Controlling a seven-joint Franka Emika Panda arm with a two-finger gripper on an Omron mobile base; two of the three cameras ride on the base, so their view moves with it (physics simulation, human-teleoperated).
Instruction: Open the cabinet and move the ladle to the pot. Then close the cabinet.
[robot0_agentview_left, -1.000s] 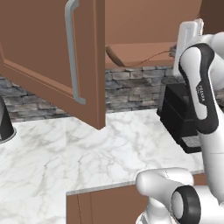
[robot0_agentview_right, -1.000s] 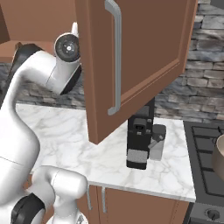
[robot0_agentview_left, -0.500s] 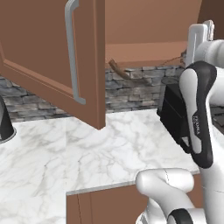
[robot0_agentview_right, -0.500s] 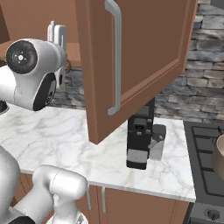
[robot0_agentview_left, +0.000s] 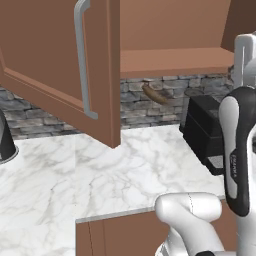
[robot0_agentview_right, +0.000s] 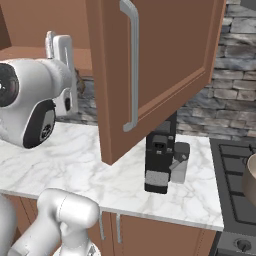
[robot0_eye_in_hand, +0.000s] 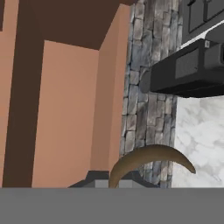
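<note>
Claw (robot0_eye_in_hand: 114, 183) clamped shut on slender dark brown curved ladle (robot0_eye_in_hand: 151, 159), handle arcing out from fingertips. Ladle hangs in air just below tall reddish-brown wooden cabinet (robot0_agentview_left: 60, 65), doors open, left of black coffee machine (robot0_agentview_left: 205, 130).

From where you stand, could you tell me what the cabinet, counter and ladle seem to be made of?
Cabinet: reddish-brown wood, matte, judging by its panelled door.
Counter: white marble, grey-veined, looks polished.
Ladle: dark brown, smooth; wood or plastic, hard to tell.

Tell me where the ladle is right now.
In the left base view the ladle hangs in the air just below the open cabinet, in front of the stone wall and left of the black coffee machine.
</note>
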